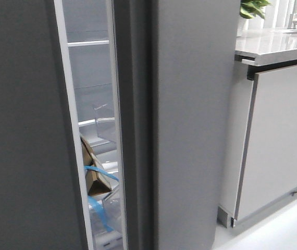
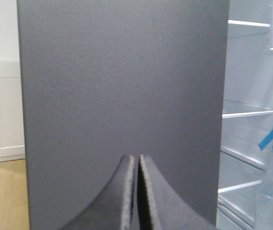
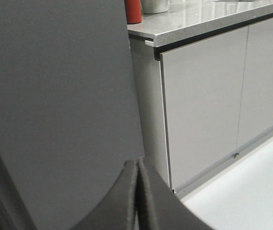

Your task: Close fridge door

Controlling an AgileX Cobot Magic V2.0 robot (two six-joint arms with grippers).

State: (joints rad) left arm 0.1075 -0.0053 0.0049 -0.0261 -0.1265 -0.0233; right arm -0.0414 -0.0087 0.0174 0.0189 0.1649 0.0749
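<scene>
left wrist view: left claw (image 2: pixel 137 191), pressed together, faces the fridge door (image 2: pixel 122 96) just ahead

left hand (image 2: pixel 137 191): fingers pressed together | right hand (image 3: pixel 139 191): fingers pressed together, holding nothing

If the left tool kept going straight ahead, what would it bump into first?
Most likely the tall flat matte dark grey fridge door. The shut left tool points squarely at that panel, which fills the view ahead. How near it is, the picture cannot tell.
</scene>
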